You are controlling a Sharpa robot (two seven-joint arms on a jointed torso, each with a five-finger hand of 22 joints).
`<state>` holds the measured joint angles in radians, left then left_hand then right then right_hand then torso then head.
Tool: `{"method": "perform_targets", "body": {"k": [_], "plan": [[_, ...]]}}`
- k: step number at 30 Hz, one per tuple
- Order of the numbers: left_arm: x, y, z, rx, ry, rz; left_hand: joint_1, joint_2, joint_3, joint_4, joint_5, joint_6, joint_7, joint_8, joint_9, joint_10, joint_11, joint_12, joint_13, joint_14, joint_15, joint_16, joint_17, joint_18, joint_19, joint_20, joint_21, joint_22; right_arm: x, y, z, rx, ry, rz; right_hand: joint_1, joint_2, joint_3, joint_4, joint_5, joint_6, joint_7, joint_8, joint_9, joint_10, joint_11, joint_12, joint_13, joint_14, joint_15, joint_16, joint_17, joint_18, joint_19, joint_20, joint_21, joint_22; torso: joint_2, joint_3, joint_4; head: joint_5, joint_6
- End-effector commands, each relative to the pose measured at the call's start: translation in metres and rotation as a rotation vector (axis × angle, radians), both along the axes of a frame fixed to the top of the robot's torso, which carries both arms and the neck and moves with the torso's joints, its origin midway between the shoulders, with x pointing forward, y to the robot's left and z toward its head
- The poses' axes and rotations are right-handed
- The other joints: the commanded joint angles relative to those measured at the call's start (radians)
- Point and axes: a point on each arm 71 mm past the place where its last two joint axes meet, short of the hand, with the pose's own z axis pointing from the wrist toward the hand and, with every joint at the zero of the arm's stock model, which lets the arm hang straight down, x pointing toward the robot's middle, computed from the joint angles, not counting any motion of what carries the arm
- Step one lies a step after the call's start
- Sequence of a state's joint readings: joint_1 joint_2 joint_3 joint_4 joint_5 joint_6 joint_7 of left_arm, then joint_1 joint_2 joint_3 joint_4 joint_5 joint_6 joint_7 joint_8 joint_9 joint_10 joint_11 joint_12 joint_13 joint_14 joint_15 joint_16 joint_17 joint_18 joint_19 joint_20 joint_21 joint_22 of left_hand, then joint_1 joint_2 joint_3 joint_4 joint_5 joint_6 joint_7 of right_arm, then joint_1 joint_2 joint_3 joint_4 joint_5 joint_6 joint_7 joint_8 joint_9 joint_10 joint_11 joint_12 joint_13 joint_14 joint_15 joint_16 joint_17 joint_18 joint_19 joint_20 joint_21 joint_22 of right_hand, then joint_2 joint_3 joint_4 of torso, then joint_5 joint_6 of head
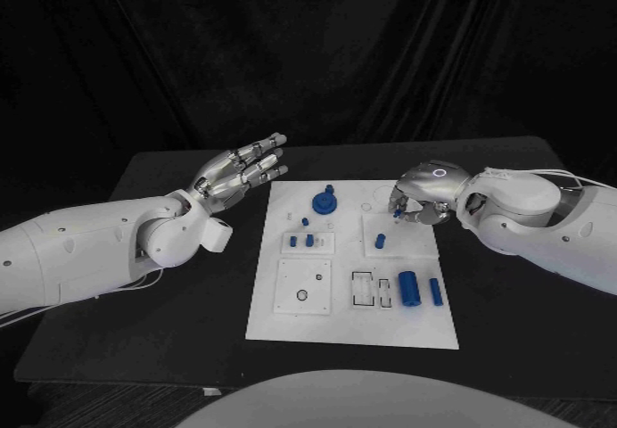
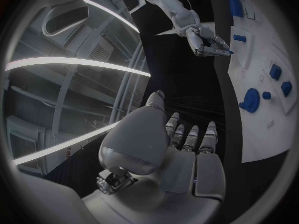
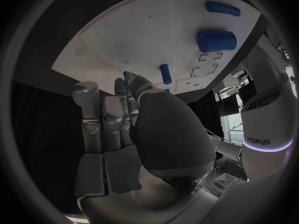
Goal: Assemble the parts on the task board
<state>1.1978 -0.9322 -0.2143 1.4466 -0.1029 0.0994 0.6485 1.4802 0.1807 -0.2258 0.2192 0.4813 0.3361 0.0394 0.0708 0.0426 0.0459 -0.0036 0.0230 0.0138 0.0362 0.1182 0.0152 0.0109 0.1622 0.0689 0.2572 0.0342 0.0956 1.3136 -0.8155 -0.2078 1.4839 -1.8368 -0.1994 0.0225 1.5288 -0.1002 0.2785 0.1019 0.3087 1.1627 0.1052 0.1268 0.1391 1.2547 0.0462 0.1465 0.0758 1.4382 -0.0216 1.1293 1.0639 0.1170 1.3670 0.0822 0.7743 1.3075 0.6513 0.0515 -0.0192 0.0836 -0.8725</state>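
The white task board (image 1: pixel 347 325) lies mid-table. On it are a round blue gear (image 1: pixel 326 203), several small blue pegs (image 1: pixel 310 239), a thick blue cylinder (image 1: pixel 407 287) and a slimmer one (image 1: pixel 436 292). My right hand (image 1: pixel 418 201) hovers over the board's far right corner, its fingers curled and pinching a small blue part (image 3: pixel 127 76) at the fingertips; that part (image 2: pixel 229 51) also shows in the left wrist view. My left hand (image 1: pixel 244 174) is raised off the board's far left corner, fingers spread and holding nothing. The right wrist view shows the thick cylinder (image 3: pixel 216 40) and a peg (image 3: pixel 165 73).
The black table (image 1: pixel 154 294) has bare room left and right of the board. Square outlined recesses (image 1: pixel 372 290) sit beside the thick cylinder, and a white plate with a ring hole (image 1: pixel 303 292) lies at the board's near left.
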Motion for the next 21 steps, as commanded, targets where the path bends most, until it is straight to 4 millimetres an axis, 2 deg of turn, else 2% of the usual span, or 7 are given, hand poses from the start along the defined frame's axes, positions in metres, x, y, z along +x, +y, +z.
{"method": "perform_targets", "body": {"k": [1, 7, 9, 14, 21], "plan": [[-0.001, -0.001, 0.0, -0.011, 0.004, -0.012, 0.01, 0.002, 0.001, -0.007, 0.006, 0.006, 0.002, 0.004, 0.001, 0.001, 0.007, 0.005, 0.001, 0.003, 0.005, 0.005, 0.001, 0.019, 0.001, 0.009, 0.004, 0.0, 0.0, -0.001, 0.006, 0.033, -0.019, -0.034, -0.01, 0.003, -0.002, -0.001, -0.003, 0.007, 0.003, 0.004, 0.022, 0.007, -0.001, -0.007, -0.002, 0.001, -0.009, -0.005, -0.001, 0.01, 0.002, -0.007, -0.001, 0.094, -0.001, -0.0001, -0.0002, 0.002, 0.0], [0.0, 0.0, 0.0, -0.009, 0.005, -0.009, 0.011, 0.002, 0.001, -0.007, 0.006, 0.005, 0.003, 0.003, 0.001, 0.002, 0.008, 0.006, 0.001, 0.003, 0.005, 0.005, 0.001, 0.019, 0.001, 0.009, 0.004, 0.0, -0.009, 0.007, 0.019, 0.079, -0.021, -0.017, -0.01, 0.003, -0.002, -0.001, -0.004, 0.005, 0.003, 0.001, 0.022, 0.006, 0.0, -0.011, -0.003, 0.002, -0.009, -0.007, -0.002, 0.012, 0.001, -0.008, -0.008, 0.092, -0.002, 0.0002, 0.0006, 0.003, 0.0], [0.0, 0.0, 0.0, -0.009, 0.005, -0.008, 0.011, 0.002, 0.001, -0.007, 0.006, 0.005, 0.003, 0.003, 0.001, 0.002, 0.008, 0.005, 0.001, 0.003, 0.005, 0.005, 0.001, 0.019, 0.0, 0.009, 0.004, -0.001, -0.017, 0.017, 0.022, 0.095, -0.016, 0.01, -0.01, 0.002, -0.001, -0.002, -0.004, 0.003, 0.003, 0.0, 0.022, 0.005, 0.0, -0.012, -0.004, 0.002, -0.009, -0.008, -0.003, 0.012, 0.001, -0.008, -0.01, 0.092, -0.002, 0.0004, -0.0009, 0.004, 0.0], [0.0, -0.001, -0.001, -0.008, 0.006, -0.01, 0.011, 0.003, 0.001, -0.007, 0.006, 0.005, 0.003, 0.003, 0.001, 0.002, 0.008, 0.006, 0.001, 0.003, 0.005, 0.005, 0.001, 0.019, 0.0, 0.009, 0.004, -0.001, -0.032, 0.042, 0.026, 0.107, 0.01, 0.077, -0.007, 0.003, 0.001, -0.004, -0.004, 0.001, 0.003, -0.002, 0.022, 0.006, 0.0, -0.015, -0.004, 0.003, -0.01, -0.01, -0.005, 0.012, 0.001, -0.009, -0.01, 0.092, -0.003, 0.0004, 0.0009, 0.005, 0.0], [0.0, -0.002, -0.001, -0.006, 0.008, -0.011, 0.011, 0.003, 0.001, -0.007, 0.007, 0.004, 0.003, 0.003, 0.001, 0.001, 0.009, 0.005, 0.001, 0.003, 0.005, 0.004, 0.001, 0.019, 0.0, 0.009, 0.004, -0.001, -0.046, 0.075, 0.024, 0.105, 0.045, 0.158, -0.006, 0.004, 0.002, -0.006, -0.004, 0.0, 0.004, -0.004, 0.021, 0.006, 0.0, -0.017, -0.005, 0.004, -0.01, -0.011, -0.006, 0.012, 0.001, -0.009, -0.014, 0.091, -0.003, -0.0009, -0.0016, 0.023, 0.0]]}}
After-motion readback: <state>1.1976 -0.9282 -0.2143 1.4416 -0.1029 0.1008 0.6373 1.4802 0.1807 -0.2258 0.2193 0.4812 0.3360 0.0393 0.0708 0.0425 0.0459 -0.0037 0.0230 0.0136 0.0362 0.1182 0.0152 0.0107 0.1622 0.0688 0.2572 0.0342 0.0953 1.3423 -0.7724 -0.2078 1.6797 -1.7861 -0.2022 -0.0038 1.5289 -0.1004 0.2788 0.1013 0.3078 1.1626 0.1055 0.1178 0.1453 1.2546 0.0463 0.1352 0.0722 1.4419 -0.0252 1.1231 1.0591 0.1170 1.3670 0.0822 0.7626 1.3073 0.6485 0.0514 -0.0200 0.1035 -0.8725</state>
